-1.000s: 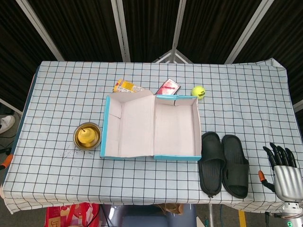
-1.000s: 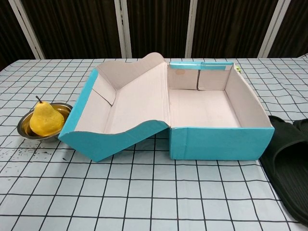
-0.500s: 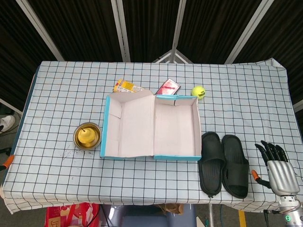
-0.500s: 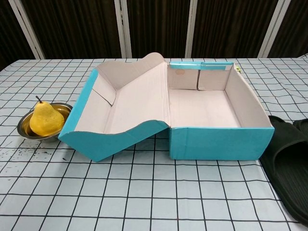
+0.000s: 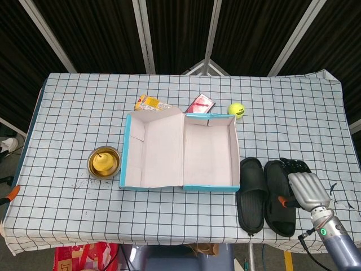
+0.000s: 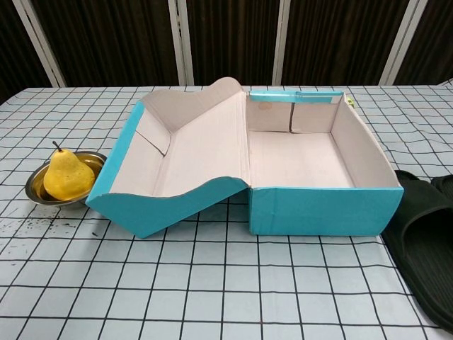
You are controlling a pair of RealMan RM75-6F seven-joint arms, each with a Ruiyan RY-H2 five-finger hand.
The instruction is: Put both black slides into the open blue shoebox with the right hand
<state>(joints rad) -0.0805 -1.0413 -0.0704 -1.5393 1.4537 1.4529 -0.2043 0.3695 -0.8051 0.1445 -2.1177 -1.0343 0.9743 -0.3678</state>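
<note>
The right hand (image 5: pixel 302 186) is hovering over the right edge of the right slide (image 5: pixel 278 197) at the near right of the table (image 5: pixel 73 113), its dark fingers (image 5: pixel 293 165) reaching toward the far side; whether it is touching or grasping the slide I cannot tell, since the back of the hand is covering the contact. The left hand is just showing at the left edge of the head view. Both black slides are lying flat side by side, touching or nearly so, with their long axes running near to far and slightly splayed; which end is the toe is not clear from above. The left slide (image 5: pixel 251 193) is sitting just right of the blue shoebox (image 5: pixel 208 151), close to its near right corner. In the chest view the left slide (image 6: pixel 423 234) is showing at the right edge, just beside the box (image 6: pixel 322 209). The shoebox is standing open and holding nothing, its lid (image 5: pixel 151 149) folded out flat to the left. Further left, a metal bowl (image 5: pixel 104 162) is holding a yellow pear (image 6: pixel 65 175). Behind the box, on the far side, a yellow packet (image 5: pixel 151 103), a red packet (image 5: pixel 201 104) and a tennis ball (image 5: pixel 236 109) are lying in a row.
</note>
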